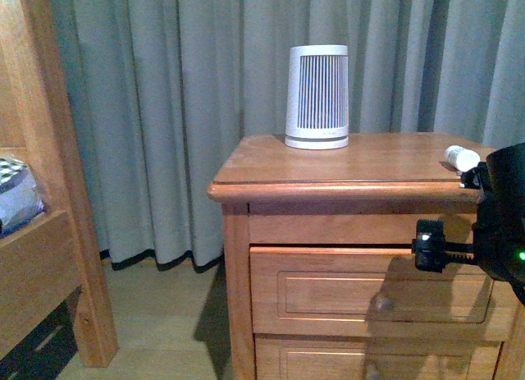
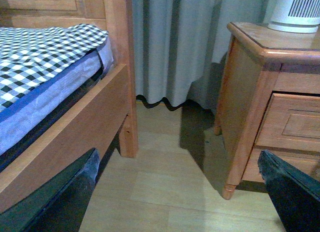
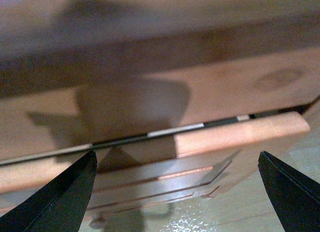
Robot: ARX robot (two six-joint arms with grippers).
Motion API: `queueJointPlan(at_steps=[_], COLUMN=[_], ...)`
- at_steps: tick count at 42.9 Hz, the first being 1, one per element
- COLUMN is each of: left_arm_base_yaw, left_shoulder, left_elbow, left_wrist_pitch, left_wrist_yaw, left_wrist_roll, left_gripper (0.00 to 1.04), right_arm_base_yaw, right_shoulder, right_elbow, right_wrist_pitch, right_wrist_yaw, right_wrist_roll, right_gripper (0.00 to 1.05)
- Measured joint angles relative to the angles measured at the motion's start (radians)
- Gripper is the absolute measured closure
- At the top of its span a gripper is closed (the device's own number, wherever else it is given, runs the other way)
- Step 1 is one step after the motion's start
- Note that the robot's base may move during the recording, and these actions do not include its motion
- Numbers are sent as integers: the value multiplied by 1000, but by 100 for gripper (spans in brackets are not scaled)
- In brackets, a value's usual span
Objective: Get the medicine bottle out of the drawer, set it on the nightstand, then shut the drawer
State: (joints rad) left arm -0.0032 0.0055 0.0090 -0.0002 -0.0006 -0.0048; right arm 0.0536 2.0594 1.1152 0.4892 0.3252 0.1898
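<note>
The medicine bottle (image 1: 462, 157), tiny and white, lies on its side on the nightstand's top (image 1: 361, 162) near the right edge. The upper drawer (image 1: 361, 290) stands slightly out, with a thin dark gap above its front. My right arm (image 1: 502, 224) hangs in front of the drawer's right part, just below the bottle. In the right wrist view my right gripper (image 3: 177, 192) is open and empty, close over the top edge of the drawer front (image 3: 235, 137). My left gripper (image 2: 180, 197) is open and empty above the floor, left of the nightstand (image 2: 250, 86).
A large white-and-grey ribbed canister (image 1: 317, 97) stands at the back of the nightstand top. A wooden bed frame (image 1: 49, 191) with checked bedding (image 2: 40, 56) is on the left. Grey curtains (image 1: 164, 109) hang behind. The lower drawer (image 1: 361, 363) is shut.
</note>
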Motion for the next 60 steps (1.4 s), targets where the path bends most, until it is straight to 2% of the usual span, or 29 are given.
queueJointPlan(at_steps=[13,24,31,60], left_arm_base_yaw=[0,0,0,0], left_shoulder=[0,0,0,0], left_elbow=[0,0,0,0], left_wrist_pitch=[0,0,0,0], left_wrist_yaw=[0,0,0,0], left_wrist_roll=[0,0,0,0], left_gripper=[7,7,7,7], right_arm_base_yaw=[3,8,5,-25], right_shoulder=[5,-55,-53,99], right_elbow=[32,-83,-85,51], right_wrist_pitch=[-39,-16,-12,-29], right_wrist_yaw=[-4,-8,-8,-6], right_wrist_roll=[-19,-22,-27,-49], right_gripper=[7,7,7,7])
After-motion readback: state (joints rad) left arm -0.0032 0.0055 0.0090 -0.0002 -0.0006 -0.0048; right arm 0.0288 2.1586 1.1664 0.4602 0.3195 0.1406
